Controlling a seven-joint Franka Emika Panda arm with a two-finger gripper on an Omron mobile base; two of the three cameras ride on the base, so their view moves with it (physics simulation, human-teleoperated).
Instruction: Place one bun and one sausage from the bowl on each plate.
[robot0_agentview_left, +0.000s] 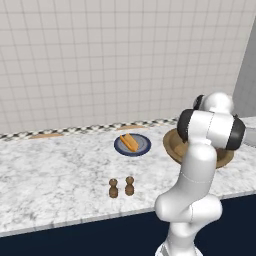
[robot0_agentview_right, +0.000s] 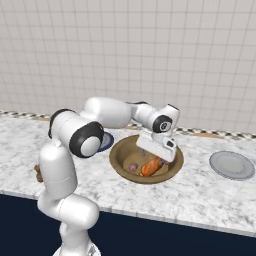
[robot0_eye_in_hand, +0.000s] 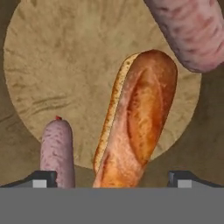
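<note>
My gripper (robot0_eye_in_hand: 111, 178) hangs low in the bowl (robot0_agentview_right: 119, 151), jaws apart w/ the bun (robot0_eye_in_hand: 138, 118) between them, but a sausage (robot0_eye_in_hand: 57, 151) lies just beside one tip, so closing off-centre prob. pinches both or knocks the bun askew.

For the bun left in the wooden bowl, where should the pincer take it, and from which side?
Likely at its middle, from straight above. The bun lies flat and long on the floor of the bowl, with the pincer open and already straddling it, a fingertip on each long side. Closing across the narrow width suits it; one sausage lies close beside the bun, so descend carefully.
</note>
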